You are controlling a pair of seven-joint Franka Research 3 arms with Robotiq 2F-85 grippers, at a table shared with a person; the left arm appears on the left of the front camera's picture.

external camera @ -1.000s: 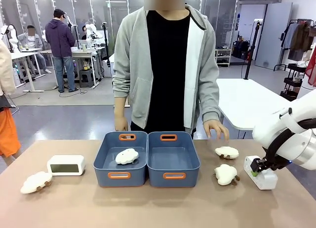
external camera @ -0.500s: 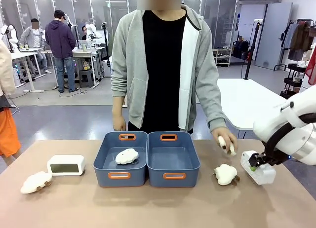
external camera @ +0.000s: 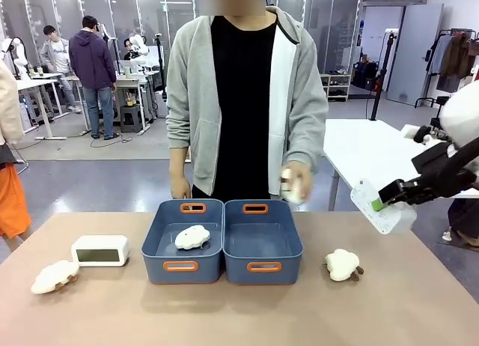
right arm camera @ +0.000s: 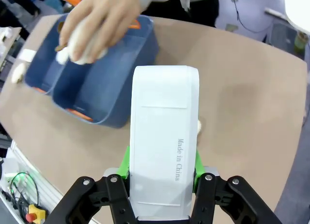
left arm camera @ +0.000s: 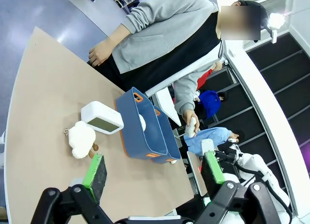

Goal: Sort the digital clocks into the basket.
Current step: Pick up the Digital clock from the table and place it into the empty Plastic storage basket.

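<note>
At a tan table [external camera: 239, 316] in a lab: two blue tubs [external camera: 206, 271], two clocks [external camera: 99, 250], four plush toys [external camera: 54, 276]; right gripper [external camera: 378, 205] clamps one clock, left gripper [left arm camera: 155, 169] gapes.

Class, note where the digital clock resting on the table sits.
In the front view the digital clock sits on the table's left side, between a plush toy and the left blue-grey tub.
</note>
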